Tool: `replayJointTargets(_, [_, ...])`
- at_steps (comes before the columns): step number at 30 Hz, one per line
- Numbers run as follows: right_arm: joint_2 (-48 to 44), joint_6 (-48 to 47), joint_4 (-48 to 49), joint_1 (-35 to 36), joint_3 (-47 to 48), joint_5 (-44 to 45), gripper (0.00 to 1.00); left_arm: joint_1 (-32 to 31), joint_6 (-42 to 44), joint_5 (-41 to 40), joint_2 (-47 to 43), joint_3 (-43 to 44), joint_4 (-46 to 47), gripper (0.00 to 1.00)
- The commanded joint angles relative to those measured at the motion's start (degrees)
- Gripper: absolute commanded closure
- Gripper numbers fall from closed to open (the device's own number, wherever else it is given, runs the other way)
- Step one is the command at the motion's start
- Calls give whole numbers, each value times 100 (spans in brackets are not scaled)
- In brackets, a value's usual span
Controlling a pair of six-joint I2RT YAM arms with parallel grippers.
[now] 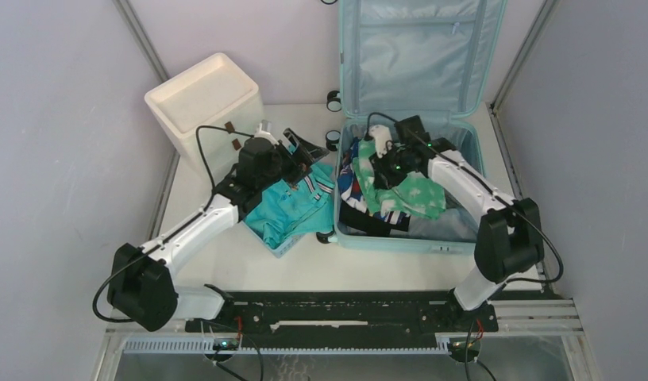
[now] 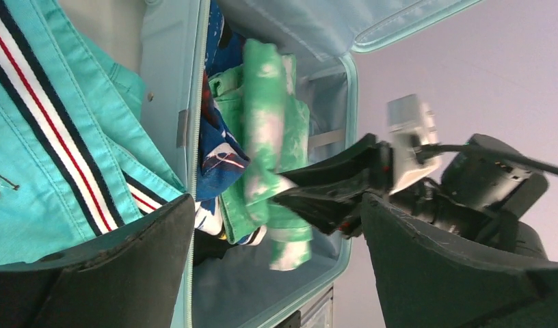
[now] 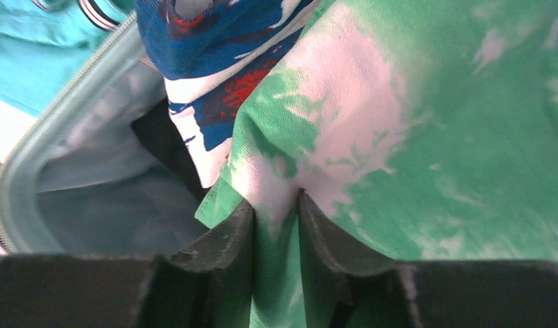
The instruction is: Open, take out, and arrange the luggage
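Observation:
The light-blue luggage (image 1: 416, 240) lies open on the table, its lid (image 1: 420, 55) upright against the back wall. Inside are a green-and-white garment (image 1: 416, 196), a blue, white and red patterned garment (image 1: 354, 186) and something black. My right gripper (image 1: 378, 151) is opening around a fold of the green garment (image 3: 433, 137) above the case's left half. My left gripper (image 1: 302, 151) is open and empty just left of the case, above a teal garment (image 1: 293, 208) with striped trim (image 2: 50, 137).
A white box (image 1: 202, 99) stands at the back left. The teal garment lies in a small blue basket (image 1: 286, 248) against the case's left wall (image 2: 167, 82). The case's three visible wheels (image 1: 333, 101) face left. Grey walls close both sides.

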Motion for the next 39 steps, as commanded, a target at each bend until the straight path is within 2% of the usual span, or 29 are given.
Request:
replayJointTargets(1, [263,-183,179,531,-28,1206,57,-14,39,-206,-297,168,48,6])
replayJointTargets(6, [503,-213,12,974,-36,1576,33,-14,99,-355,-612,-139,-26,6])
replayJointTargets(8, [489,-219,-2,1047,-93,1675,3,-14,85,-416,-726,-320,-26,6])
replayJointTargets(9, [477,-225,19,1089,-140,1748,1,-14,74,-445,-781,-384,-23,6])
replayJointTargets(17, [625,-584,390,1463,-603,2937,0,-10,116,-529,-980,-570,-197,5])
replayJointTargets(23, [753,-864,639,1446,-873,3392,3,-5,142,-576,-1036,-628,-245,5])
replayJointTargets(26, [580,-854,611,1393,-917,3195,12,-5,141,-571,-1045,-644,-247,5])
replayJointTargets(29, [381,-848,599,1297,-915,2976,29,-1,137,-544,-1022,-625,-253,5])
replayJointTargets(31, [241,-846,569,1206,-916,2757,43,-5,137,-504,-973,-586,-249,5])
replayJointTargets(33, [122,-858,514,1092,-920,2632,49,-5,133,-453,-909,-537,-247,5])
replayJointTargets(35, [31,-841,433,967,-915,2244,48,-5,124,-404,-842,-474,-224,5])
replayJointTargets(36, [31,-842,340,915,-893,2136,45,-5,118,-379,-802,-440,-214,5])
replayJointTargets(39, [96,-896,182,841,-870,1999,26,-5,115,-309,-693,-350,-210,5])
